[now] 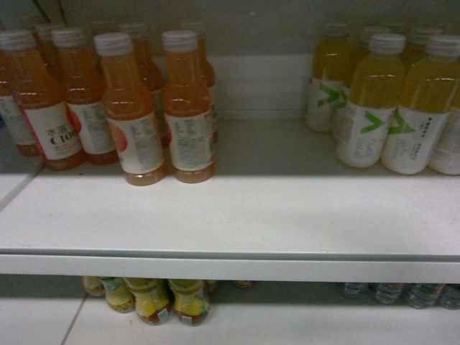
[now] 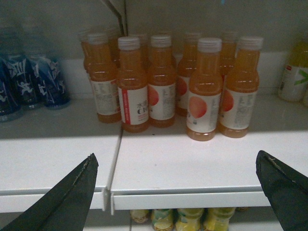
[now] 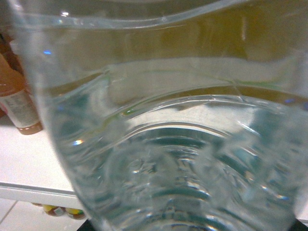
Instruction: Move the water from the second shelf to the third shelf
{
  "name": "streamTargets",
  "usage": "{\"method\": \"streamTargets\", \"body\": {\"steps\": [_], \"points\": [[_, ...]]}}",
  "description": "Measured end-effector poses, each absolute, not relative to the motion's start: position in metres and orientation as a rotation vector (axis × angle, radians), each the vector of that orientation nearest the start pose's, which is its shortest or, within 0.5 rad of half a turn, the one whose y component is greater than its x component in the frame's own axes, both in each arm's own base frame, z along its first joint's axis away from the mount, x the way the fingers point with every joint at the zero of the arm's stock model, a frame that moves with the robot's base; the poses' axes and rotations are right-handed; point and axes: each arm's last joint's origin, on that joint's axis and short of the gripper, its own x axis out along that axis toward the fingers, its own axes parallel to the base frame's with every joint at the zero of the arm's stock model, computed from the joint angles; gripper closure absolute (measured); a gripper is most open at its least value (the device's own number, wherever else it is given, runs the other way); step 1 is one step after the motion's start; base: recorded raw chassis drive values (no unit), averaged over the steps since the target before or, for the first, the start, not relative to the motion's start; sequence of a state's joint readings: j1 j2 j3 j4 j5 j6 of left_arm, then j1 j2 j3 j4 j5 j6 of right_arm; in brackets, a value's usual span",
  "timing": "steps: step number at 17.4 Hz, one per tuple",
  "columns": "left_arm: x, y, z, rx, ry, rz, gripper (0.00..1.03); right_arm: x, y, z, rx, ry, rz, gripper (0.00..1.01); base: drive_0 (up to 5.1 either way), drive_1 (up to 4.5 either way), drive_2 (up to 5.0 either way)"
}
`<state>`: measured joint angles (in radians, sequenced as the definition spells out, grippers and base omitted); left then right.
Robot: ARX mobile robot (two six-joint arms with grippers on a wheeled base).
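Close up, the right wrist view is almost filled by a clear ribbed plastic bottle of water [image 3: 168, 144], pressed so near the lens that label and cap are out of frame; its position right at the wrist suggests the right gripper is carrying it, though the jaws themselves are hidden behind the bottle and I cannot tell how they stand. Behind it, at the left edge, one orange juice bottle with a white label [image 3: 17, 103] stands on a white shelf board [image 3: 29, 163]. Head view: neither arm nor the water bottle shows. White shelf [image 1: 273, 208] has a bare middle strip between a cluster of orange juice bottles with white caps [image 1: 122, 108] on the left and pale yellow drink bottles with green-marked white labels [image 1: 388, 108] on the right; probably the gap meant for the water. Left wrist view: left gripper [image 2: 178, 190] is spread wide, dark fingertips [image 2: 77, 192] at both lower corners, nothing between them, facing the orange bottles; seemingly idle. Dark blue-wrapped bottles [image 2: 33, 82] sit on the neighbouring board, far left.
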<state>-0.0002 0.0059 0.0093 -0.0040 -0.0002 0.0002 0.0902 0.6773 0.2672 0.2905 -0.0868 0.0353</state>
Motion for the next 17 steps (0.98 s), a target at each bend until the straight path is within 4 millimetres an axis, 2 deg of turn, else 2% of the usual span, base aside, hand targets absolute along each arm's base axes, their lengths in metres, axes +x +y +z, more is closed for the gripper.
{"method": "streamTargets", "body": {"steps": [17], "points": [[0.0975, 0.0, 0.1659, 0.0, 0.0, 0.0, 0.05, 0.1577, 0.0169, 0.2151, 0.033, 0.12, 0.176, 0.6, -5.0, 2.48, 2.5]]}}
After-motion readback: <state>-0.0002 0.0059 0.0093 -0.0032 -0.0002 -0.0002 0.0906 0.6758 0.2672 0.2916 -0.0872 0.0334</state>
